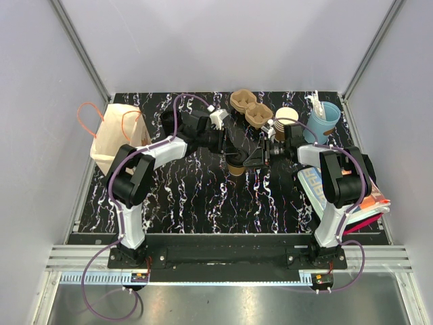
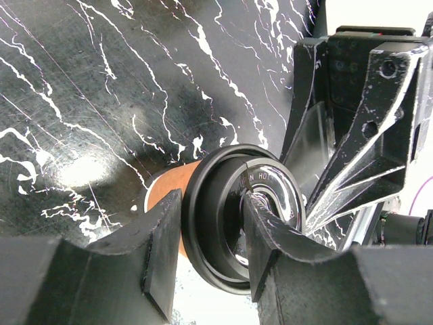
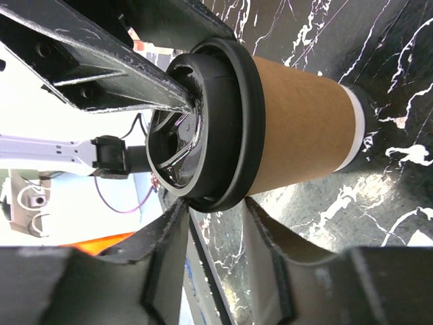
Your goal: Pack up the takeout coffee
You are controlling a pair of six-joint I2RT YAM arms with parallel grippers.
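Left wrist: both jaws meet at lidded takeout coffee (image 2: 223, 217); cup upright

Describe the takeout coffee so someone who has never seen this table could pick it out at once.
Start at the black marbled table and go to its middle, where the two grippers meet. The takeout coffee stands there on the tabletop: a single tan paper cup capped by a round black lid. The other tan cups sit lidless at the back edge, and the blue cup holds utensils.

Overhead plus wrist close-ups (lid (image 2: 237, 217) shared)
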